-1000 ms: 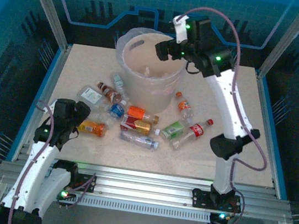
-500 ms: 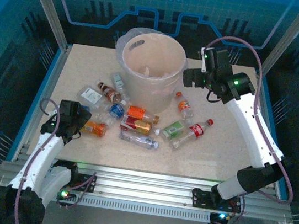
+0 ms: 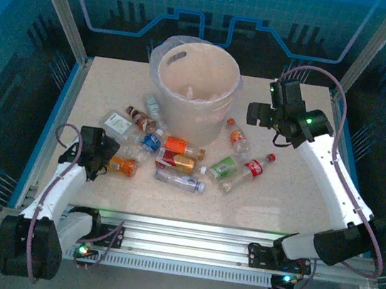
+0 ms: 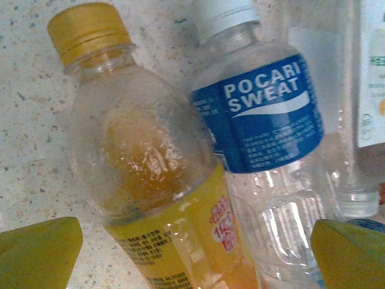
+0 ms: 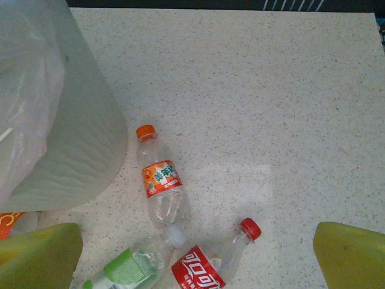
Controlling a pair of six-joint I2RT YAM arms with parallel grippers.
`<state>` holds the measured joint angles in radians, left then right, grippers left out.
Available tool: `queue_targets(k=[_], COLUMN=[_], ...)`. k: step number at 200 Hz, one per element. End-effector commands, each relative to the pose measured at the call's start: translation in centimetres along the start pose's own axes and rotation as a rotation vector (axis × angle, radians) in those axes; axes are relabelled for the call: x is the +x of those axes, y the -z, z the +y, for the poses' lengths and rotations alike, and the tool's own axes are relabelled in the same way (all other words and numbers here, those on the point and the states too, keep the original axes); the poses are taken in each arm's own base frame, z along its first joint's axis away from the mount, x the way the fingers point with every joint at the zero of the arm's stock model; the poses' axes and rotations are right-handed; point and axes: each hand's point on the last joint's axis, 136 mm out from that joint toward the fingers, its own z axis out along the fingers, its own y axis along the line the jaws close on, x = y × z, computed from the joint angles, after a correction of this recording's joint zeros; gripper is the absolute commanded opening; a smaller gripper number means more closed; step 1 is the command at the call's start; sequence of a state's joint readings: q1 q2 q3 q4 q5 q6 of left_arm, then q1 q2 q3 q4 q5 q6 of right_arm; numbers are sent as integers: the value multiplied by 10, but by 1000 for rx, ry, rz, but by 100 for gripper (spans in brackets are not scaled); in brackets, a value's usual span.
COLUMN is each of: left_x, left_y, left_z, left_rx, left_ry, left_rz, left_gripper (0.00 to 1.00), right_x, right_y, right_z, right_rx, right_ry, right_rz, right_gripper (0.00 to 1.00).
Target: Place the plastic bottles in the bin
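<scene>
The left gripper (image 3: 103,152) is down low by the table (image 3: 293,202). Its yellow fingers (image 4: 39,253) are spread wide and grip nothing. Right between them lie two bottles, side by side and touching. One is the yellow-cap bottle (image 4: 150,180) with orange drink color on it. The other is the blue-label bottle (image 4: 264,120) with a white cap. Just past that one, by the right finger, lies a white-label bottle (image 4: 367,90).

More plastic bottles (image 3: 177,180) lie in a bunch out past this gripper, in the middle of the table.

The right gripper (image 3: 257,114) is up in the air. Its fingers are wide apart too and hold nothing. Under it, between the fingers, lie the red-label bottle (image 5: 207,262) and the green-label bottle (image 5: 129,265), close together. A little past the fingers lies the orange-cap bottle (image 5: 159,180), just beside the bin (image 5: 72,150). The bin stands upright past the left finger, with a clear liner (image 5: 30,78) in it.
</scene>
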<state>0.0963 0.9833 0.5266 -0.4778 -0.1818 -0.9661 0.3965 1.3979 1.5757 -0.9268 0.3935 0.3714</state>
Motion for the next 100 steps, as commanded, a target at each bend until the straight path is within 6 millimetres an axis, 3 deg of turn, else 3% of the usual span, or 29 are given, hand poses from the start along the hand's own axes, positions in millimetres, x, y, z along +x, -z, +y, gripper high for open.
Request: queue_targets(k=[1,100], left_x=[6,18], left_y=[-8,-23], left_z=[9,34], left_rx=[-18,-104], left_ry=[44,116], left_rz=[23,55], left_gripper=[98,89], right_x=[-6,-5], right_y=[6,-1], right_z=[-11,-11], right_rx=[17,0], right_ry=[-71,-119], right_rz=[-42,-32], right_gripper=[100,100])
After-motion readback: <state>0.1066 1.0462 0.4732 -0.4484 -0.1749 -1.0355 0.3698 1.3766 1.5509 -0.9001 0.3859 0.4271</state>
